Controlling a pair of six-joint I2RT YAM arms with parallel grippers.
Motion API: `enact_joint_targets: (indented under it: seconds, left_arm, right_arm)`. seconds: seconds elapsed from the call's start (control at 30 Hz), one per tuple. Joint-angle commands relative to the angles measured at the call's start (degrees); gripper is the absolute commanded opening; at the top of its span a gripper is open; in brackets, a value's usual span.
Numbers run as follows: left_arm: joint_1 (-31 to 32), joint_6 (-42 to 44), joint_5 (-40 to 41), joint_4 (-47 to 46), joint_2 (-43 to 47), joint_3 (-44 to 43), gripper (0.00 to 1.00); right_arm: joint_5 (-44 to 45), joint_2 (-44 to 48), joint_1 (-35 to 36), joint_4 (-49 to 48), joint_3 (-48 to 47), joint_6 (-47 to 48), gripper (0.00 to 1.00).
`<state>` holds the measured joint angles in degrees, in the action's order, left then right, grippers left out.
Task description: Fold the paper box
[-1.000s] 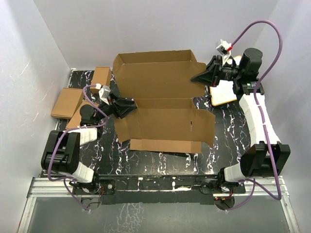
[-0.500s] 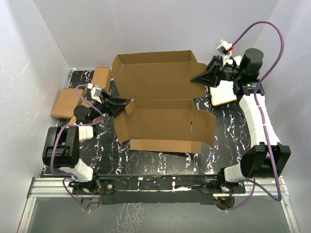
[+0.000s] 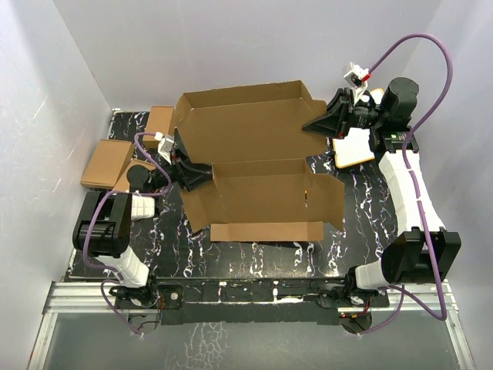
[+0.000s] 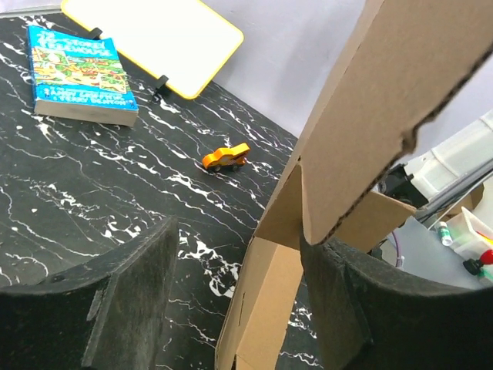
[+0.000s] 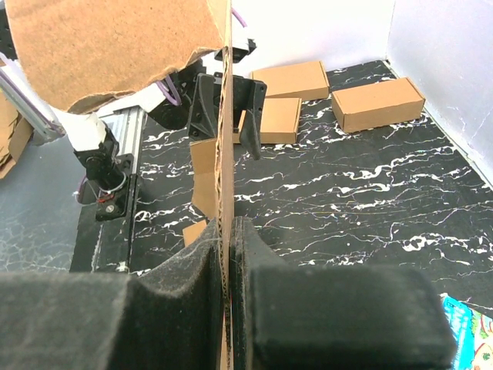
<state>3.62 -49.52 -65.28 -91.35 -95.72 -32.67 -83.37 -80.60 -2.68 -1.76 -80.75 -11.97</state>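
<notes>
The paper box (image 3: 254,162) is a large brown die-cut sheet held up over mid-table, its back panel tilted up. My right gripper (image 3: 317,123) is shut on that raised panel's right edge. In the right wrist view the cardboard edge (image 5: 225,154) runs straight down between the closed pads (image 5: 250,262). My left gripper (image 3: 192,168) is open at the box's left end. In the left wrist view (image 4: 239,308) a side flap (image 4: 347,154) stands between the fingers and touches the right finger (image 4: 362,308). The left finger (image 4: 131,308) is apart from it.
Small ready-folded brown boxes lie at the far left (image 3: 108,162) (image 3: 159,122) and show in the right wrist view (image 5: 377,104). A yellow-rimmed white board (image 3: 354,146), a blue book (image 4: 77,73) and an orange toy (image 4: 226,158) lie at the right.
My left gripper drew back to the left, then came back in against the box's left end flap. The box shifted slightly. The right gripper kept its hold and stayed put.
</notes>
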Motion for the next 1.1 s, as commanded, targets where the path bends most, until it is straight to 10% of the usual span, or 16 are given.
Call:
enact_joint_targets:
  seconds: [0.0, 0.47, 0.87, 1.07]
  left_arm:
    - [1.33, 0.1, -2.62, -12.23, 4.6, -1.32, 0.62]
    - [6.63, 1.23, 2.62, -12.18, 4.81, -4.53, 0.56]
    - [6.92, -0.09, 3.0, -12.18, 3.97, -6.39, 0.0]
    - [6.92, -0.06, 1.42, -12.18, 4.62, -6.06, 0.0]
  right_arm:
    - [-1.11, 1.62, 0.13, -5.09, -0.89, -2.0, 0.08]
    - [-2.48, 1.4, 0.48, -17.91, 0.83, -13.89, 0.08]
    - [-2.64, 1.5, 0.48, -22.6, 2.61, -17.19, 0.08]
    - [-2.33, 1.5, 0.48, -22.99, 3.09, -16.97, 0.08]
